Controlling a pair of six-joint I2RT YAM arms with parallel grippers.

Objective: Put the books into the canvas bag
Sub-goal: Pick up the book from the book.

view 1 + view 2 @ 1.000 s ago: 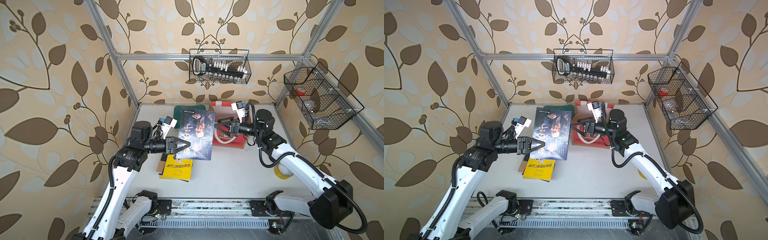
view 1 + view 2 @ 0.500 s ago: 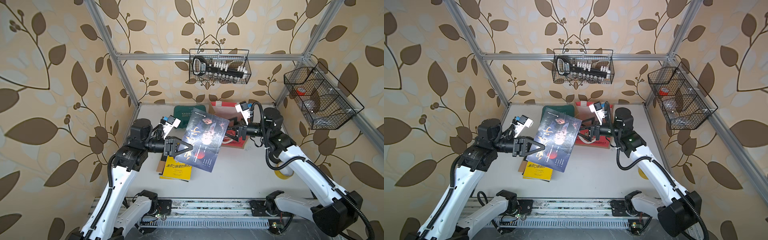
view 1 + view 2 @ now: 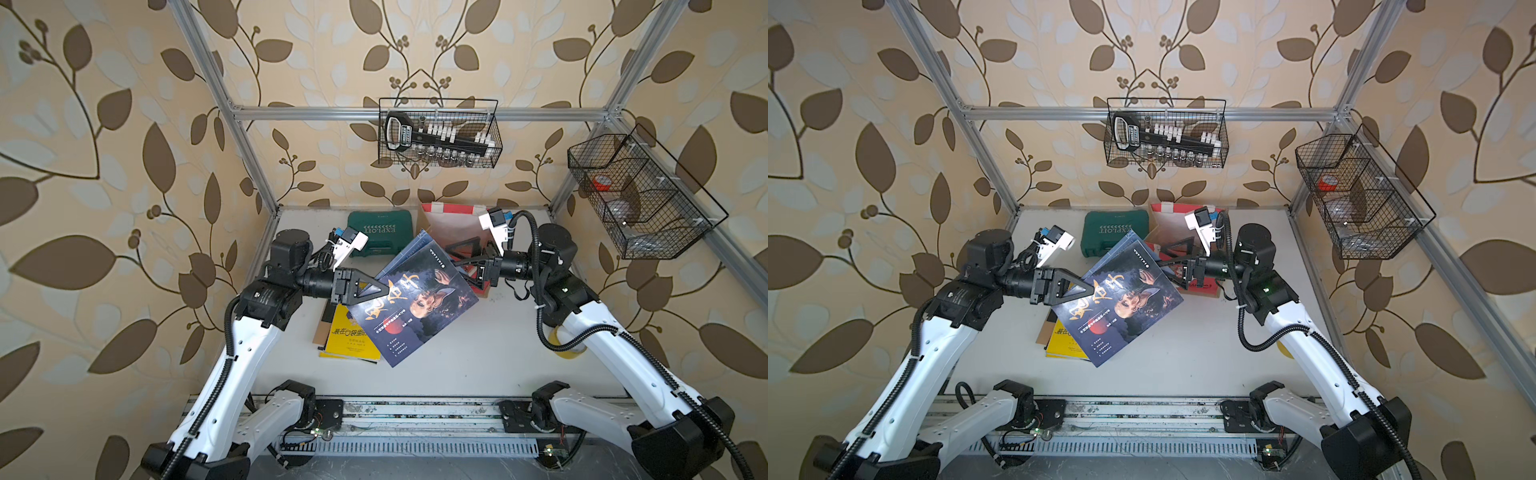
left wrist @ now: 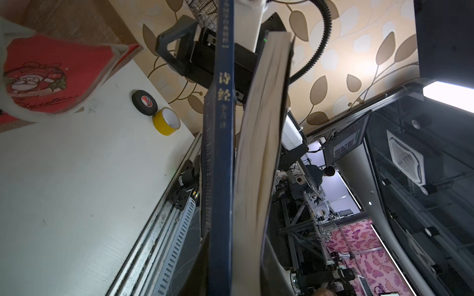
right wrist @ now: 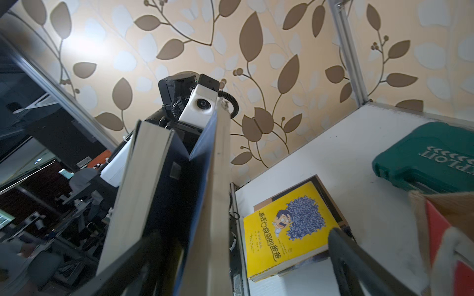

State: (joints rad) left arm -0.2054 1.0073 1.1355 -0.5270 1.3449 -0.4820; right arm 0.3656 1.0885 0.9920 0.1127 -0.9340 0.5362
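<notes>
Two dark books [image 3: 419, 299] hang tilted above the bench [image 3: 478, 353], pinched by one edge in the left fingers [image 3: 378, 286]. They splay apart, so one might slip out before reaching the canvas bag [image 3: 453, 216] at the back. The right fingers [image 3: 469, 264] gape wide around their far edge, gripping nothing.

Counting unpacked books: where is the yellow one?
In both top views the yellow book tops a stack on the left of the table, below the dark books held by the left gripper.
</notes>
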